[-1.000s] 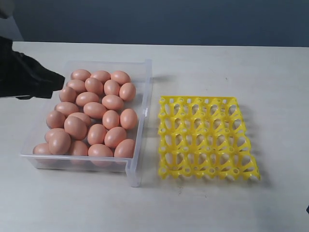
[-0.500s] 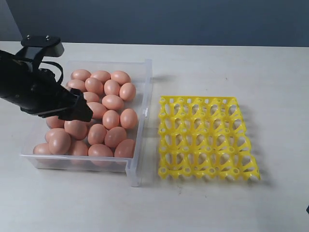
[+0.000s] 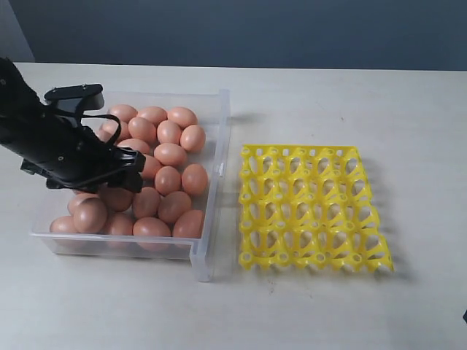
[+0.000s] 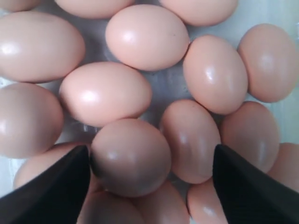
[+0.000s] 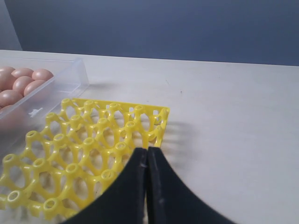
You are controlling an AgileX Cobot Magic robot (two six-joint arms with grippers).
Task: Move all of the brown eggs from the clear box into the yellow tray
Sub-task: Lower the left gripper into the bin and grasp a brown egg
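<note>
Several brown eggs (image 3: 169, 153) lie heaped in the clear box (image 3: 221, 131) on the left of the table. My left gripper (image 3: 128, 169) hangs low over the middle of the heap, open. In the left wrist view its black fingers (image 4: 51, 191) straddle two eggs: one egg (image 4: 131, 156) sits close against one finger and a second egg (image 4: 190, 140) lies beside it. Nothing is gripped. The yellow tray (image 3: 312, 208) stands to the right of the box with bare cups. My right gripper (image 5: 147, 151) is shut and holds nothing, pointing toward one corner of the tray (image 5: 84, 140).
The box's tall right wall (image 3: 204, 251) stands between the eggs and the tray. Bare pale table (image 3: 314, 102) surrounds both. A dark blue wall (image 3: 255, 33) runs behind the table's far edge.
My left arm has swung in from the left edge over the box and dropped onto the egg heap. Its jaws have spread wide. The eggs and tray have not moved.
</note>
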